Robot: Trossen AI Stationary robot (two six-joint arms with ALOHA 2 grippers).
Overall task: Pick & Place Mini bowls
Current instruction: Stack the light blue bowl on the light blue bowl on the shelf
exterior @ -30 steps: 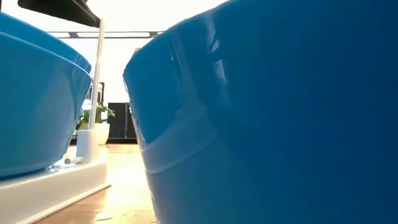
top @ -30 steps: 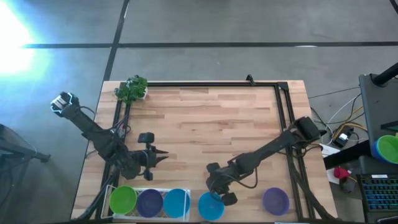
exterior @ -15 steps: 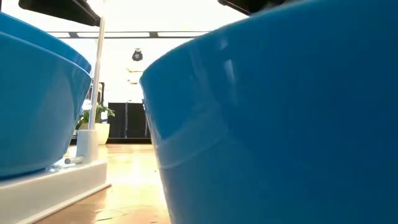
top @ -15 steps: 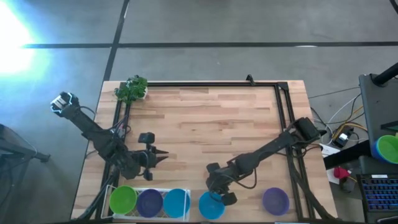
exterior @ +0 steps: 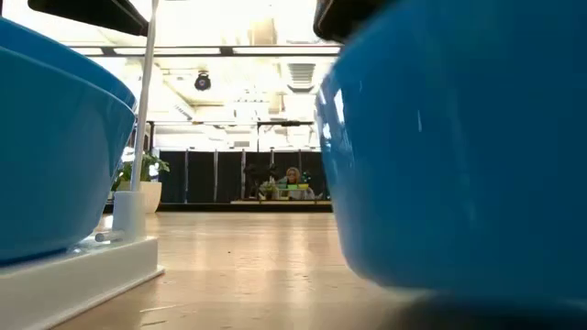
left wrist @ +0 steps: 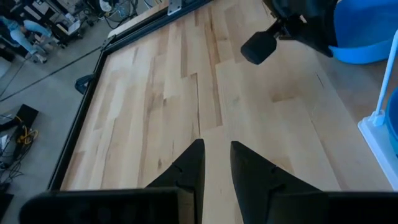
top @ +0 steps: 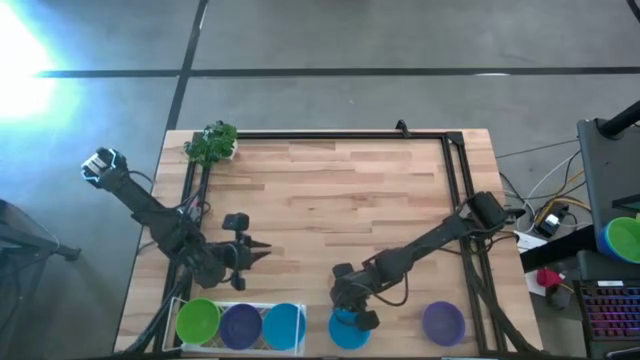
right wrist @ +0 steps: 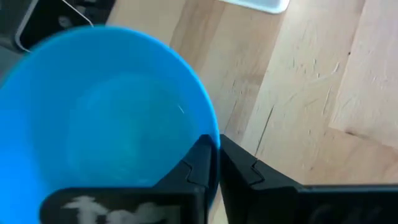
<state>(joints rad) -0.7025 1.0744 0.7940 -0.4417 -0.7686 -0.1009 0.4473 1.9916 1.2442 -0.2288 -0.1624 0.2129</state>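
Observation:
A blue mini bowl [top: 348, 330] is near the table's front edge, with my right gripper [top: 352, 310] shut on its rim. It fills the right of the low view [exterior: 459, 147], underside above a dark shadow. A white tray [top: 172, 312] at the front left holds a green bowl [top: 198, 322], a purple bowl [top: 241, 325] and a blue bowl [top: 284, 325]. Another purple bowl [top: 443, 323] sits on the table at the front right. My left gripper [top: 258, 252] hovers open above the wood just beyond the tray, touching nothing. My right gripper pinches the blue bowl's rim [right wrist: 213, 138], one finger [right wrist: 198, 167] inside the bowl and the other finger [right wrist: 244, 171] outside it. The fingers slant down from the table's far right. Whether the bowl's base is off the table, I cannot tell.
A leafy toy plant [top: 211, 143] stands at the far left corner. A black frame [top: 455, 170] runs along the table's far and right sides. Bare wood spreads across the table's middle [left wrist: 186, 93].
The blue bowl in my right gripper has shifted a little toward the table's right, uncovering the room behind it in the low view; its underside now shows above a shadow. My right gripper has sunk slightly with it.

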